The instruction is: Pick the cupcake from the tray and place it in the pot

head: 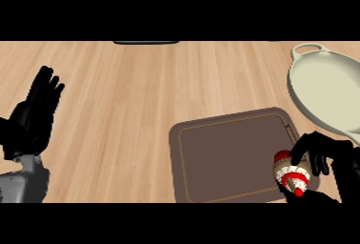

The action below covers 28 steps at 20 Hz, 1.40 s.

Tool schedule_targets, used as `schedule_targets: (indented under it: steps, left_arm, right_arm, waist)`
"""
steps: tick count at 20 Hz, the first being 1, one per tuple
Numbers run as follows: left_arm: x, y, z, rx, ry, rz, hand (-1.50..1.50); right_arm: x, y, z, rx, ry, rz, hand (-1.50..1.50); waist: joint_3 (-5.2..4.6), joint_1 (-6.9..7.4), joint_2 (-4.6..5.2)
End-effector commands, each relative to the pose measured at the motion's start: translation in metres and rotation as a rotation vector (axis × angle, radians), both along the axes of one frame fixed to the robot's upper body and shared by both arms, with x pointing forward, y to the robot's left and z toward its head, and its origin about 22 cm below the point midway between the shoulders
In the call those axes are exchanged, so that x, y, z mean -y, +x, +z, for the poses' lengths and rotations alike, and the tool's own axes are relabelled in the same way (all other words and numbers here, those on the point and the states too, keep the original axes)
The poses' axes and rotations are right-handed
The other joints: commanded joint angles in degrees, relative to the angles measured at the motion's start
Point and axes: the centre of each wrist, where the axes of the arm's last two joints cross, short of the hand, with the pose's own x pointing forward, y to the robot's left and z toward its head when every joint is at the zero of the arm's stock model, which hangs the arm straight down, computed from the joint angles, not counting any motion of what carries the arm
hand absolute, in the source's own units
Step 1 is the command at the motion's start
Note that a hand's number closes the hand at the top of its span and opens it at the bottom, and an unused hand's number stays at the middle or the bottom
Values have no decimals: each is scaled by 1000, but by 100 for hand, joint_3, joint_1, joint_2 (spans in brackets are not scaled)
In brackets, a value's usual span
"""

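Note:
The cupcake [290, 174], tan with red and white frosting, lies tilted over the right edge of the brown tray [225, 157]. My right hand [320, 150] is curled round it, thumb below and fingers over its top. The cream pot [330, 86] with a loop handle sits at the right, just beyond the tray's far right corner. My left hand [32, 114] rests open at the left edge, fingers up.
A dark object [146, 42] shows at the counter's far edge, top centre. Bare wooden counter [141, 95] stretches between the left hand and the tray.

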Motion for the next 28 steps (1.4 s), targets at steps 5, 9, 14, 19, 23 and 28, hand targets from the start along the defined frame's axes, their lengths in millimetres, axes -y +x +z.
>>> schedule_targets:
  steps: [5,9,14,19,23,28]
  left_arm:
    - [5,-6,-4,-9,-14,-21,0]
    - [4,5,-6,3,-4,-17,0]
    - [14,1,6,10,-10,-28,0]
    - [22,11,11,20,-6,-30,0]
    - [5,10,9,13,-5,-27,0]
    - [14,14,20,11,-6,-58,0]
  right_arm:
    - [57,23,37,124,107,-186,150]
    - [112,37,31,114,154,-212,150]
    - [145,65,34,75,180,-235,150]
    - [167,108,3,61,244,-264,150]
    - [183,108,11,147,-74,-369,150]
    - [209,134,-12,144,-206,-490,150]
  waist:
    - [0,87,21]
    - [1,68,27]
    - [2,92,21]
    - [4,127,37]
    - [3,212,90]
    - [13,289,95]
